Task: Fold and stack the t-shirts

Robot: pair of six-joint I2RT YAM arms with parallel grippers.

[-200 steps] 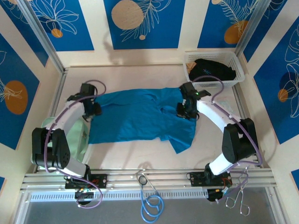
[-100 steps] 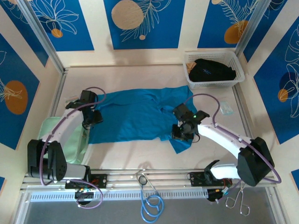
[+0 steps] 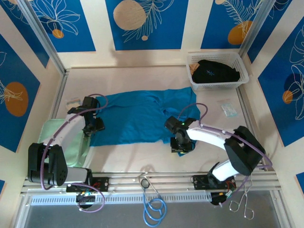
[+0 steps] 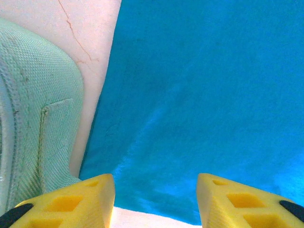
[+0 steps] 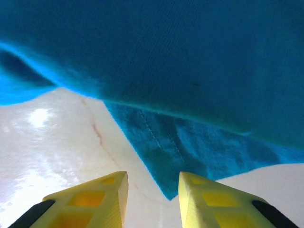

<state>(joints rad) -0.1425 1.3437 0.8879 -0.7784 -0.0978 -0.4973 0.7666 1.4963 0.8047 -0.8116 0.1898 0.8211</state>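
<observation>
I'm seeing the teal t-shirt (image 3: 137,116) lying as matt, soft cloth; the green pad (image 4: 33,104) is showing a rough woven weave, and the pale table (image 5: 42,142) is gleaming smooth and glossy.

Lit brightly and evenly from above in the top view, sharp throughout, shadows faint and soft. In the right wrist view, pale glare on the table (image 5: 38,118), deep shade under a fold of the teal t-shirt (image 5: 190,57), nearest cloth slightly blurred.
</observation>
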